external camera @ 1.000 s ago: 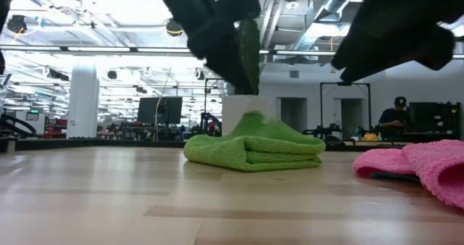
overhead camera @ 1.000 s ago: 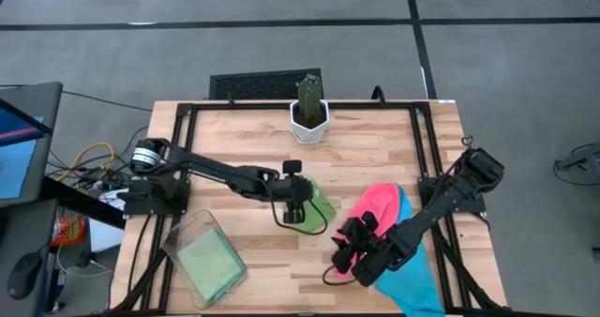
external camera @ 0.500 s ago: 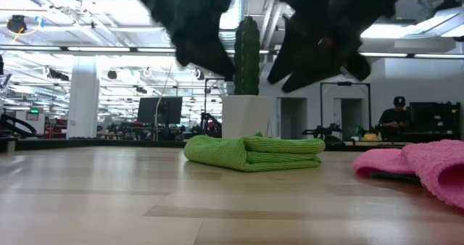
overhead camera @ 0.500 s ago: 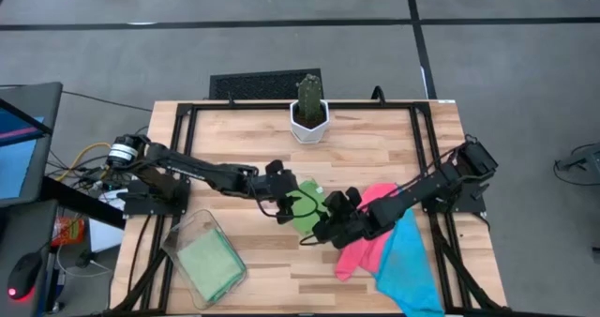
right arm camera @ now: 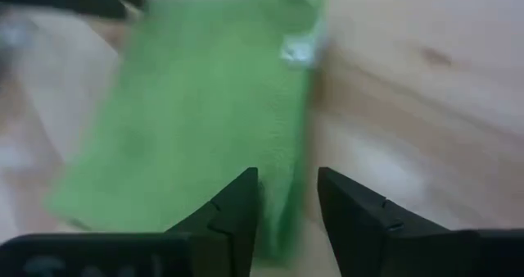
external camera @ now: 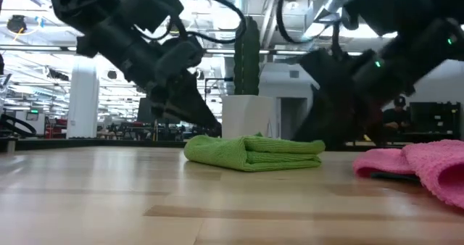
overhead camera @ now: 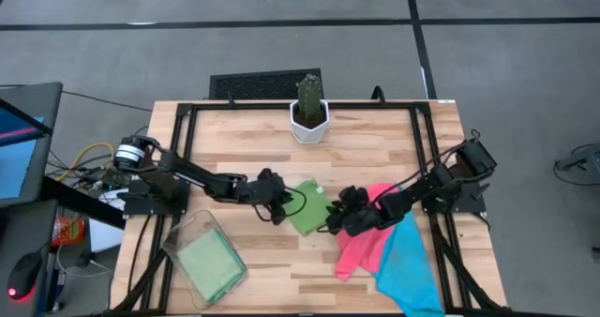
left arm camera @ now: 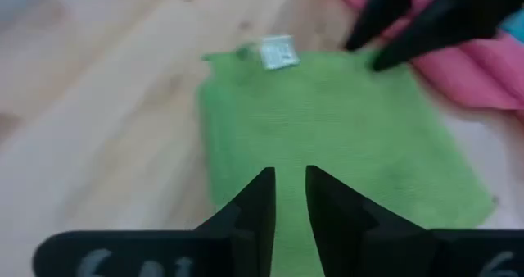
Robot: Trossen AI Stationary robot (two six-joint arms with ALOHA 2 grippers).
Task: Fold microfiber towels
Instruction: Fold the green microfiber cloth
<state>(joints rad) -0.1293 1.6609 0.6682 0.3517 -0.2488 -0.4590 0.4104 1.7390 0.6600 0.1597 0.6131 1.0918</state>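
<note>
Both arms dropped low since a second ago: left pincer nearly closed, empty, beside the folded green towel mid-desk; its small white tag is unreadable; right pincer slightly open, empty, at the opposite edge

High view: mounted overhead, faced down at a tilt; took in the whole table, its black frame, surrounding floor.

Low view: sat at table-top height near one table edge, faced level across the wood toward the room behind; both arms entered from above.

Left wrist view: looked past its own fingers, very close over the folded green towel.

Right wrist view: likewise close over that towel, from the opposite side.

Shared: all four views held the green towel; its white tag appeared in both wrist views.
</note>
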